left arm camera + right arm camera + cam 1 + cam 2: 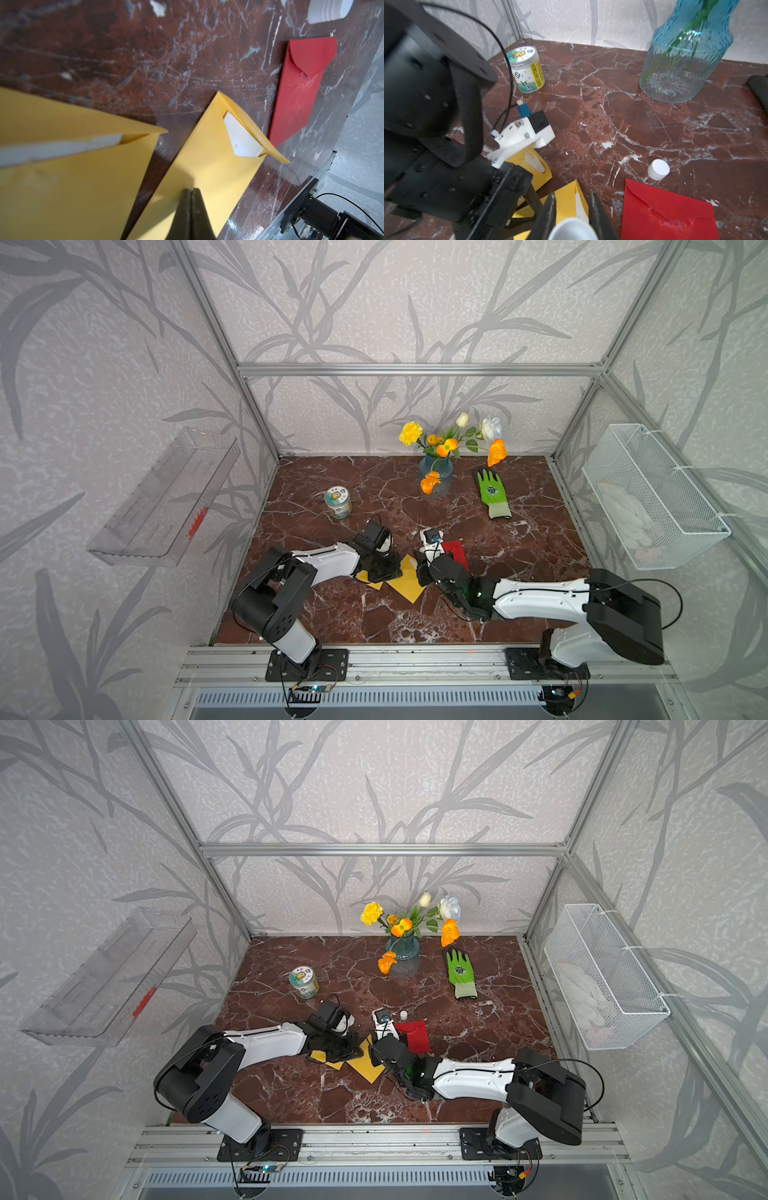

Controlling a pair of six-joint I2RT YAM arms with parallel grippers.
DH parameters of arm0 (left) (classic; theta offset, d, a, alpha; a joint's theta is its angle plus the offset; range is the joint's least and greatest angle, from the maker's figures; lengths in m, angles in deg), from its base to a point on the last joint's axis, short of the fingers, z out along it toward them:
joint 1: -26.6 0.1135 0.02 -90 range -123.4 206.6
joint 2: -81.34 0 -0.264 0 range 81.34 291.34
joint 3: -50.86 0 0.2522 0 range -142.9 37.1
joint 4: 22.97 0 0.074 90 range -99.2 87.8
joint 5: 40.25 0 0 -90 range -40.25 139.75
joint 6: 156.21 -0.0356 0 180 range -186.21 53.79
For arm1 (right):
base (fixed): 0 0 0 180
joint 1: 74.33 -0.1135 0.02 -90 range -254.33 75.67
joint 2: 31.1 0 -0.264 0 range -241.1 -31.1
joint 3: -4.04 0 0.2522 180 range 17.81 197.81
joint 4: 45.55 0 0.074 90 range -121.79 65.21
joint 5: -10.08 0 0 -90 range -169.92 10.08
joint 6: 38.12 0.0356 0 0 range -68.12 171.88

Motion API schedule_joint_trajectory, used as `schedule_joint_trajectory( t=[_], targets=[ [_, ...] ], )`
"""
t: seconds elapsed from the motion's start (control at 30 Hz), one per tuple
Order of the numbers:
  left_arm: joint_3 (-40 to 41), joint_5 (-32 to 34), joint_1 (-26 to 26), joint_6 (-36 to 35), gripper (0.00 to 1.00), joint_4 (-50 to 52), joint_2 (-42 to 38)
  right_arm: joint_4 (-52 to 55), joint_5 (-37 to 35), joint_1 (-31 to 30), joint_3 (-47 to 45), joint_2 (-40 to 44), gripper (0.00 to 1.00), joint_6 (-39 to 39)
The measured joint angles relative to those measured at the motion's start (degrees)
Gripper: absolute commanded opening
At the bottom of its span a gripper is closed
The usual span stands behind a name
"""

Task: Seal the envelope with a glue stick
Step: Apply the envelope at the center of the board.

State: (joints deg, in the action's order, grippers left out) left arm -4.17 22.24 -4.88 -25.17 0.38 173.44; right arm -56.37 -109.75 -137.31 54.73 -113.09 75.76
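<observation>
I see the white cylindrical glue stick point(573, 229) only by its round end, clamped between the fingers of the right gripper point(572, 195). Its white round cap point(658, 169) rests off the tube, flat face up, just beside a corner of the red paper envelope point(664, 207). The yellow paper envelope point(207, 166) lies flat with its flap point(255, 133) raised, exposing a white strip.

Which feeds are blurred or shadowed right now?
Left wrist view: the nearer yellow envelope is blurred; shadow by the left gripper darkens the farther yellow envelope. Right wrist view: left arm and glue stick soft, red envelope crisp. Both top views: evenly lit, sharp.
</observation>
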Motion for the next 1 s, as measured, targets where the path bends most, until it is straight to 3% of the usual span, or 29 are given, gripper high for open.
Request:
schedule_joint_trajectory(
  t=[0.3, 0.73, 1.0],
  targets=[
    [-3.48, 1.25, 0.0, 0.24, 0.16, 6.38, -0.15, 3.08, 1.38, 7.98, -7.56, 11.41, 0.0, 4.76],
    [-13.6, -0.11, 0.0, 4.55, 0.16, 8.79, -1.51, 5.84, 1.14, 8.2, -11.56, 16.65, 0.0, 6.12],
    [-20.87, -1.66, -0.11, 4.42, 0.12, 6.14, 5.6, 6.84, 0.22, 8.2, -12.7, 19.8, 0.0, 6.54]
  ],
)
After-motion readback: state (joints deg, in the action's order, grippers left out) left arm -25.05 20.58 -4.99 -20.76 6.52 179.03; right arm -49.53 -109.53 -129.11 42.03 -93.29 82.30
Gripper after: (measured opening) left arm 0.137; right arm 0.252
